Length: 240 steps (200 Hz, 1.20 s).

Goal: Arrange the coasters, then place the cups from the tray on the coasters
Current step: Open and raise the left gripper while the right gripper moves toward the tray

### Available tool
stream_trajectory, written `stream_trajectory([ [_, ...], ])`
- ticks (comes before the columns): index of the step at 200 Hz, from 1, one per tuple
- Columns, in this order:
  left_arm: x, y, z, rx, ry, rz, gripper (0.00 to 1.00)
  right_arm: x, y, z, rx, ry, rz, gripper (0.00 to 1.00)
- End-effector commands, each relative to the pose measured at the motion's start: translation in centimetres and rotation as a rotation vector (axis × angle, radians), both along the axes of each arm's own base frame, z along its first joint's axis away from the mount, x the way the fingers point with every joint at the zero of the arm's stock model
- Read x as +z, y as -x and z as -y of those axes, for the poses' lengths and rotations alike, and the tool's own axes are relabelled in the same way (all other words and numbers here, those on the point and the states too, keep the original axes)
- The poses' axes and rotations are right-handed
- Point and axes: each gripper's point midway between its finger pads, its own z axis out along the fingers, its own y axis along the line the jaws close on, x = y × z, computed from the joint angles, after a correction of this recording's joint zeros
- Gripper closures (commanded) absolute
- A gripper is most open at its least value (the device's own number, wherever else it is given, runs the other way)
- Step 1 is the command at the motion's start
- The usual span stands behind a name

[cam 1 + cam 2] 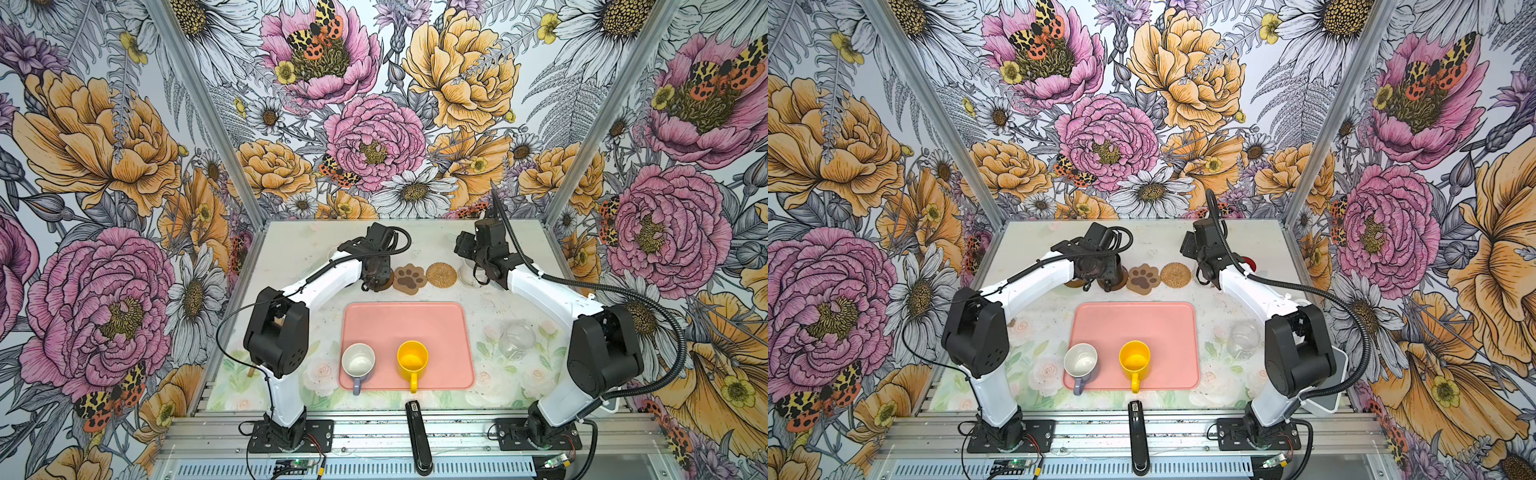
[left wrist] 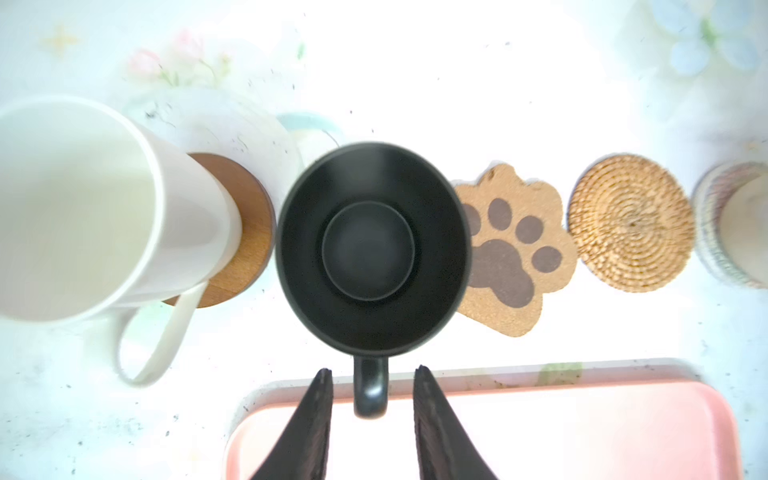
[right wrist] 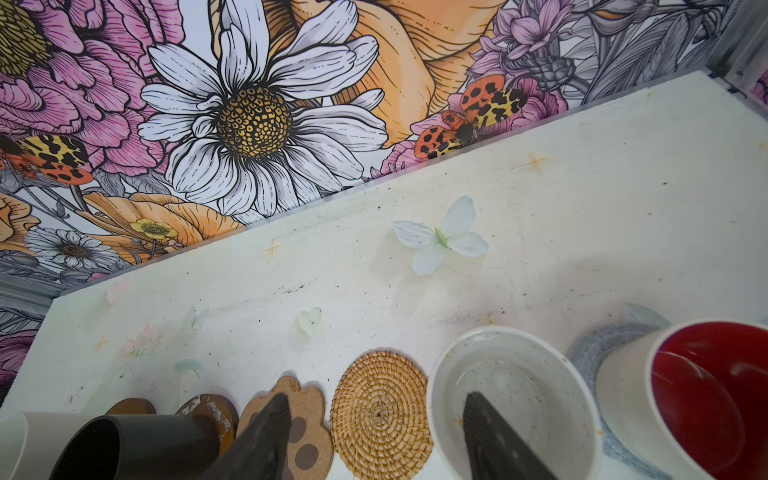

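1. The step in hand looked like the release of the black mug (image 2: pixel 370 249). It sat upright in the far row on a brown disc coaster (image 3: pixel 210 415), with the white mug (image 2: pixel 83 208) on its left and the bare paw coaster (image 2: pixel 511 249) on its right.
2. Your left gripper (image 2: pixel 372 369) stood parted and gripped nothing. Its fingers (image 2: pixel 316 415) flanked the mug's handle (image 2: pixel 370 395), one on each side, with a clear gap to it.
3. To finish well, you needed to spread a little wider and draw straight up — any sideways drift would likely catch the handle and turn the mug on its disc.
4. The handle pointed near, toward the tray (image 2: pixel 623 415), where the lavender mug (image 1: pixel 358 361) and the yellow mug (image 1: pixel 412 359) waited along the near edge.
5. Your right gripper (image 3: pixel 376 395) stood open too — both fingers were in the air, well above the mugs and coasters. It pinched nothing that I could see.
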Motion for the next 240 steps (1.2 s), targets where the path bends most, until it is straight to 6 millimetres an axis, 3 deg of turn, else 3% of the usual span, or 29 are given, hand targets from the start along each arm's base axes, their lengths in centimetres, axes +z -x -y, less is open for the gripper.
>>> stream_trajectory([
  [1, 4.9, -0.7, -0.6, 0.036, -0.001, 0.141, 0.64, 1.0, -0.2, -0.4, 0.012, -0.033, 0.03, 0.32],
  [46, 9.5, -0.4, -2.1, 0.052, -0.054, 0.274, 0.5, 1.8, 0.1, -2.0, 0.06, -0.045, 0.043, 0.32],
  [69, 10.9, -0.9, -3.9, 0.11, -0.089, 0.334, 0.49, 2.2, 0.2, -3.4, 0.095, -0.051, 0.05, 0.32],
  [131, 10.1, -0.2, -3.2, 0.06, 0.075, 0.404, 0.46, 3.7, 1.9, -6.3, 0.181, -0.08, 0.067, 0.31],
  [171, 9.3, -0.1, -4.4, 0.046, 0.079, 0.426, 0.45, 4.5, 3.8, -7.4, 0.214, -0.062, 0.063, 0.25],
  [211, 8.7, -1.0, -4.5, -0.004, 0.116, 0.45, 0.44, 3.9, 4.9, -8.5, 0.242, -0.025, 0.036, 0.25],
  [240, 8.0, -1.3, -2.7, -0.063, 0.19, 0.419, 0.44, 4.2, 6.5, -9.1, 0.277, 0.012, 0.012, 0.24],
])
